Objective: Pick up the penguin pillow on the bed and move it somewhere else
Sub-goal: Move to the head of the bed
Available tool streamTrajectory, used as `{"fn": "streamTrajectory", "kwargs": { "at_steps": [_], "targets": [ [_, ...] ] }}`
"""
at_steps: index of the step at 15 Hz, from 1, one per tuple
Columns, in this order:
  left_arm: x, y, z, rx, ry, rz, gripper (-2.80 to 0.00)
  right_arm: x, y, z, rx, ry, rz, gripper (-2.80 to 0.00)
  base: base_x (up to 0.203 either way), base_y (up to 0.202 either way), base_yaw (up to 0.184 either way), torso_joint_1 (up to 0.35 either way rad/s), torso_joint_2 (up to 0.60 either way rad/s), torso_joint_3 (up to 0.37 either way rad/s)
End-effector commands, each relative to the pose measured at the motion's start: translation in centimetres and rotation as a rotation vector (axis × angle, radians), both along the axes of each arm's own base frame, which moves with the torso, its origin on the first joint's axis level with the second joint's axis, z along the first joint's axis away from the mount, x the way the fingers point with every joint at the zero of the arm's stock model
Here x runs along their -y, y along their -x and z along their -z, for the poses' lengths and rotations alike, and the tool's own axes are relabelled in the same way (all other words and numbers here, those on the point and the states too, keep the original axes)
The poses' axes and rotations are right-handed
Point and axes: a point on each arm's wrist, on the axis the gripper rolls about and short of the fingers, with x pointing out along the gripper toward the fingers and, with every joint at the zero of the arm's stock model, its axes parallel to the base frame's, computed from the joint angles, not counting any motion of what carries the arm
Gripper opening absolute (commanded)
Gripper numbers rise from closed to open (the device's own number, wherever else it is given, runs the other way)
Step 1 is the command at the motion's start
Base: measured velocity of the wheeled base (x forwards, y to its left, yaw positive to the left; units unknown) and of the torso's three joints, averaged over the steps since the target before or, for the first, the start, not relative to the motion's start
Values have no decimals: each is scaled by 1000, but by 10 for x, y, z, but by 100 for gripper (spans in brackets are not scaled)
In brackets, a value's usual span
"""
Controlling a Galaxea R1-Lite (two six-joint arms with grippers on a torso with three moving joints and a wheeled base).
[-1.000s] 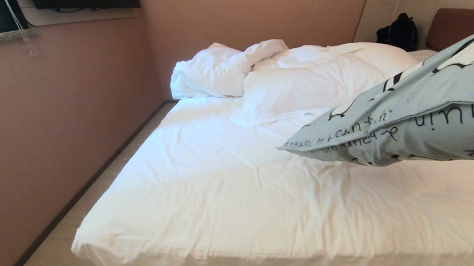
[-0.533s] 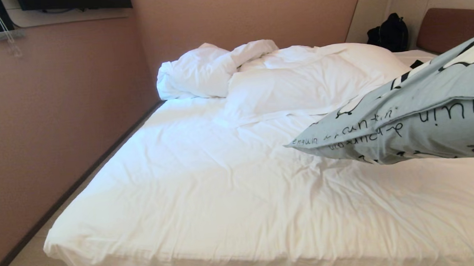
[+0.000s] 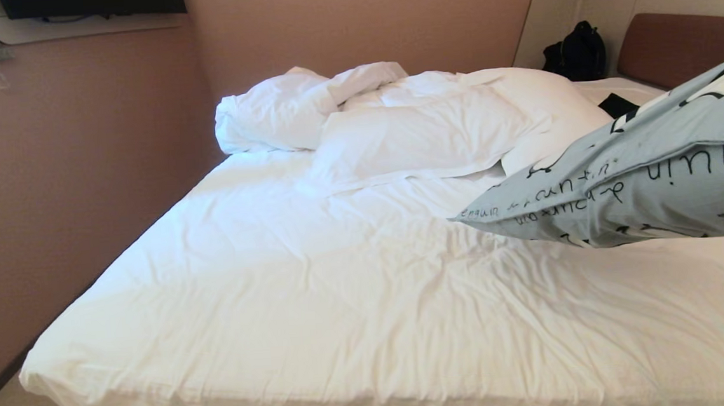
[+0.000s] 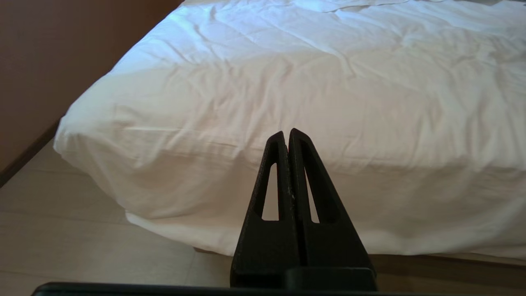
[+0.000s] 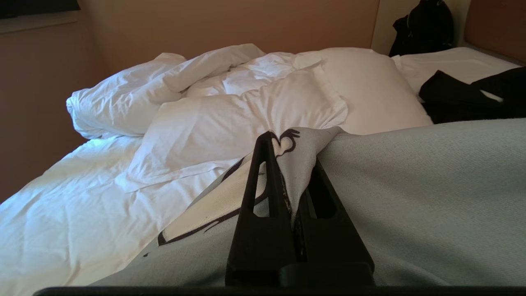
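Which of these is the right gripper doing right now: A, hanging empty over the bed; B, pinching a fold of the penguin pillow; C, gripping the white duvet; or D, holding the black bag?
B: the right gripper is shut on a fold of the penguin pillow, which hangs above the bed.

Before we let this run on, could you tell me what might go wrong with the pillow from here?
The right gripper pinches only a small fold of the penguin pillow, so the fabric could slip and drop it onto the bed. The pillow's free corner hangs low and may drag on the sheet.
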Motion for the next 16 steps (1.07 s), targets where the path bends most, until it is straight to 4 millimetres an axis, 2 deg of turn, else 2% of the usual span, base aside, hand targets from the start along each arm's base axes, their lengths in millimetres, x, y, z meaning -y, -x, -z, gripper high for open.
{"fn": "streamTrajectory", "kwargs": {
  "at_steps": [1, 16],
  "targets": [
    [0, 0, 0, -1, 1, 0, -280, 1, -1, 0, 5, 0, 4, -280, 0, -192, -1, -2, 6, 2],
    [0, 0, 0, -1, -1, 0, -280, 31, -17, -3, -2, -18, 155, -280, 0, -193, 0, 2, 3, 3]
  ]
}}
